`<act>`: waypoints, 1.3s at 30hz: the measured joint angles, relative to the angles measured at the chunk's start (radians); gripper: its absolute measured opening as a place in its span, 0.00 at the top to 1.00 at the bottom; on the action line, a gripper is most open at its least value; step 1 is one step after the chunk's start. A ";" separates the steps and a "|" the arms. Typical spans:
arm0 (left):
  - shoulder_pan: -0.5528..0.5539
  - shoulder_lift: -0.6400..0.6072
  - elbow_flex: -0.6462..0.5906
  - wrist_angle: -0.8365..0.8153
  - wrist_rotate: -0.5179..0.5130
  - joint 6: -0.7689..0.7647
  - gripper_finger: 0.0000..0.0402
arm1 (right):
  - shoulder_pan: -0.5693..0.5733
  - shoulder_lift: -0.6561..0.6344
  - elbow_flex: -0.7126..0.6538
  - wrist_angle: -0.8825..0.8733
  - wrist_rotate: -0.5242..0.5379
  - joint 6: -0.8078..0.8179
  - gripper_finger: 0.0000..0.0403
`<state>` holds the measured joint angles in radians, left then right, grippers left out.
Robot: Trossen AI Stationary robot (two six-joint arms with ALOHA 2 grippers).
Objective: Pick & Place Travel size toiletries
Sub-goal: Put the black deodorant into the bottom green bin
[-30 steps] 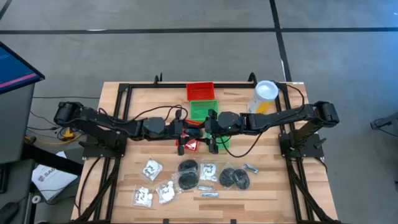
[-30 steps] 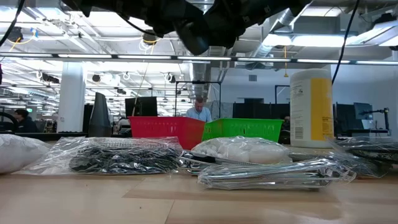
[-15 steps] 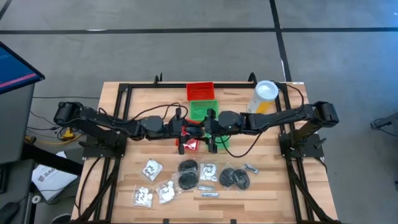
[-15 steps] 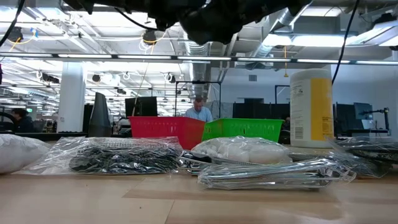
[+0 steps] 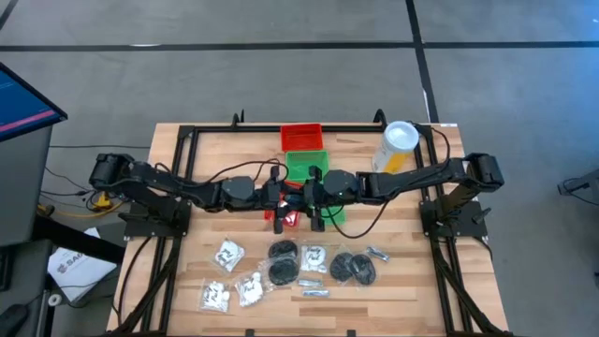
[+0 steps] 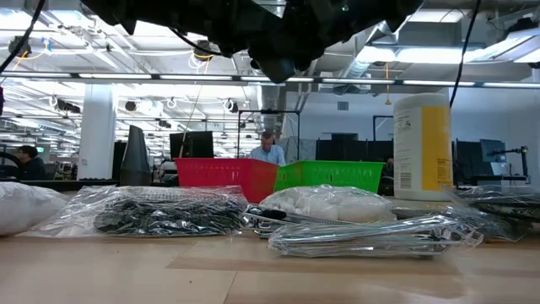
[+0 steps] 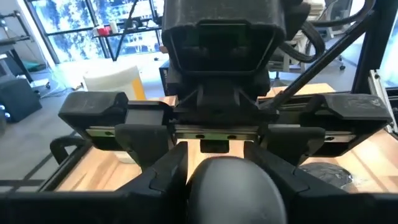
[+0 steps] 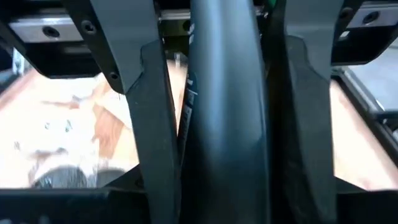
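Note:
My two grippers meet fingertip to fingertip above the table's middle, just near of the green basket: the left gripper (image 5: 277, 201) (image 7: 225, 163) and the right gripper (image 5: 316, 201) (image 8: 227, 124). Between them is a dark rounded piece (image 7: 227, 186) (image 8: 227, 93), long, with a pale label strip along one side. The left gripper is shut on it; the right gripper is still partly open around it. In the low view they form one dark mass (image 6: 278, 34) high above the table. The other toiletries lie on the near half: clear packets with white contents (image 5: 227, 253), black discs (image 5: 283, 251) and silvery sachets (image 5: 314, 281). My left gripper pinches the dark piece's rounded end (image 7: 227, 180) between its two fingers (image 7: 165, 177), level, coming from the table's left. The piece is lifted clear of the table. My right gripper has the same piece between its fingers (image 8: 158, 124), which lie along its length (image 8: 227, 143), level, from the table's right.
The red basket (image 5: 301, 137) and the green basket (image 5: 305, 165) sit at the far middle. The yellow canister with a white lid (image 5: 398, 145) stands to their right. More black discs (image 5: 354, 268) and a small grey piece (image 5: 378, 253) lie near right. A black frame borders the table.
Both grippers have barely moved and are still close together. The toiletries on the table have not moved.

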<state>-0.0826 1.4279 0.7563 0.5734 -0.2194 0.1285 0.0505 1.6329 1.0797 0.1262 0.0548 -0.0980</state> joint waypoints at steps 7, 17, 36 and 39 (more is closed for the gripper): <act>0.000 -0.034 0.004 0.017 -0.003 0.006 0.67 | -0.012 0.011 -0.001 -0.007 0.002 0.015 0.44; 0.000 -0.034 0.003 0.009 -0.006 0.006 0.67 | -0.021 0.012 -0.002 -0.014 0.006 0.019 0.61; 0.000 -0.035 0.003 -0.008 -0.004 0.003 0.66 | -0.019 0.010 -0.003 -0.011 0.006 0.028 0.61; 0.000 -0.035 0.003 -0.009 -0.004 0.004 0.65 | -0.019 0.009 -0.003 -0.010 0.005 0.028 0.61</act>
<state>-0.0826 1.3926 0.7593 0.5647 -0.2234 0.1327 0.0315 1.6421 1.0767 0.1157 0.0601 -0.0704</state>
